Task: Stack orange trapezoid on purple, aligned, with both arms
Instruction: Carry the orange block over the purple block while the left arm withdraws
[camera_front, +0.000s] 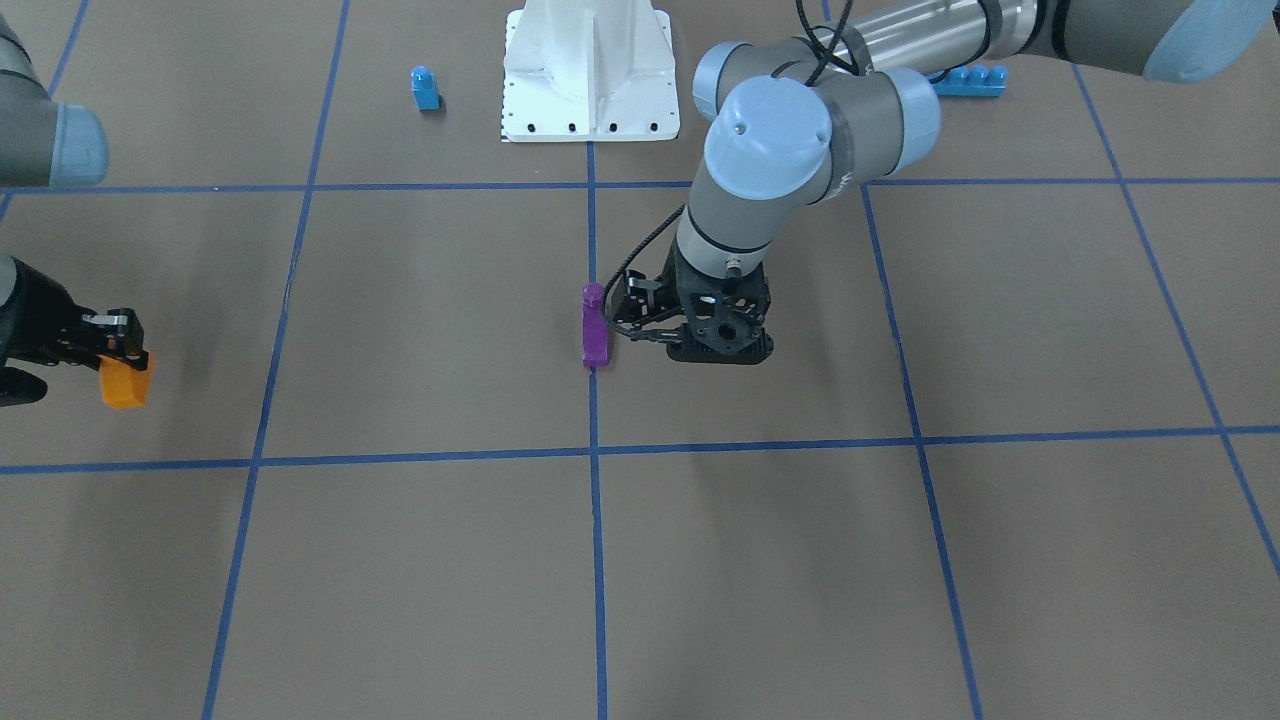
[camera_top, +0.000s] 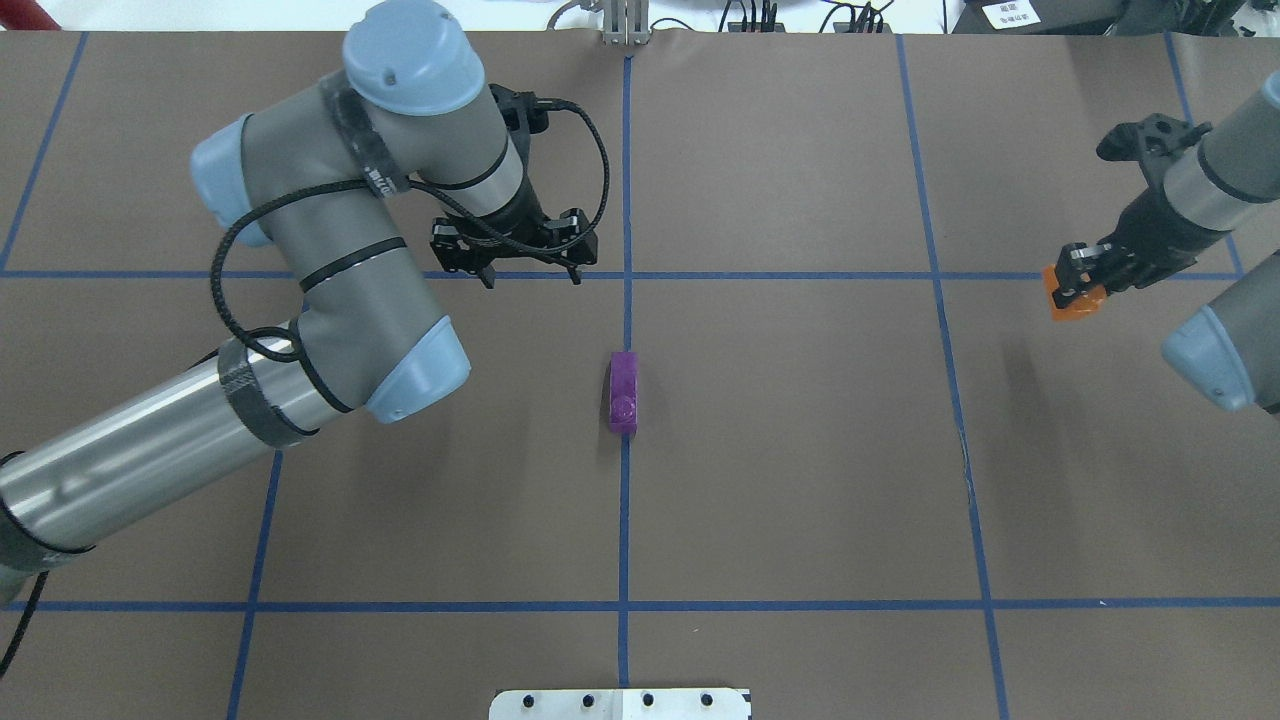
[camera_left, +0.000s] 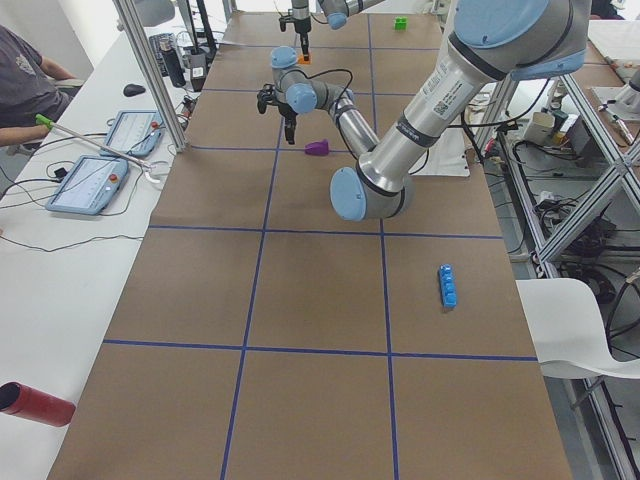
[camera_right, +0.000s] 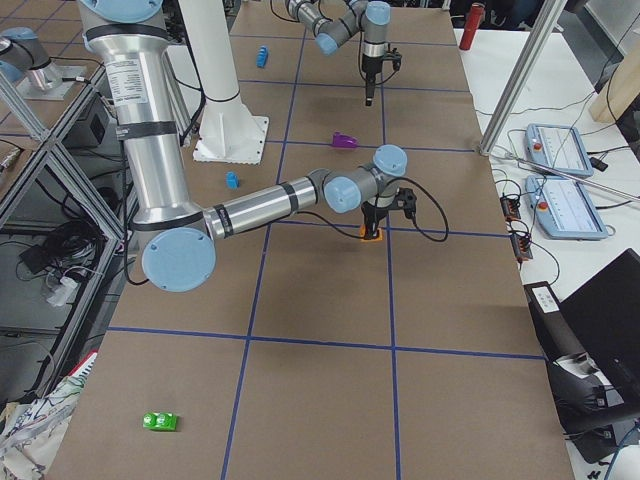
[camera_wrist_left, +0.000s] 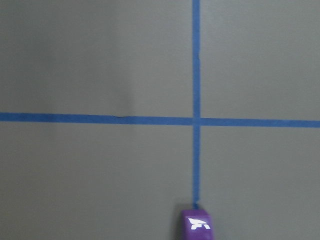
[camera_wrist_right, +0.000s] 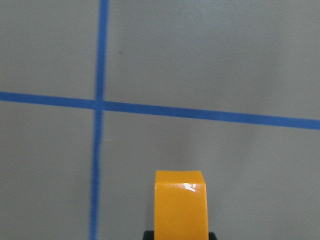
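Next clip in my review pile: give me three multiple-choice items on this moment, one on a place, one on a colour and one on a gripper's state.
1. Where does the purple block lie?
A. on a blue tape line
B. inside a bowl
C. on a shelf

2. What colour is the block that the right gripper holds?
A. blue
B. orange
C. green

3. How is the left gripper?
A. shut on the purple block
B. shut, empty
C. open, empty

Key: 1 A, the overhead view shows it lying along the central line. 2 B, the orange trapezoid sits between the fingers. 3 C, its fingers are spread, with nothing between them and the purple block apart from them.
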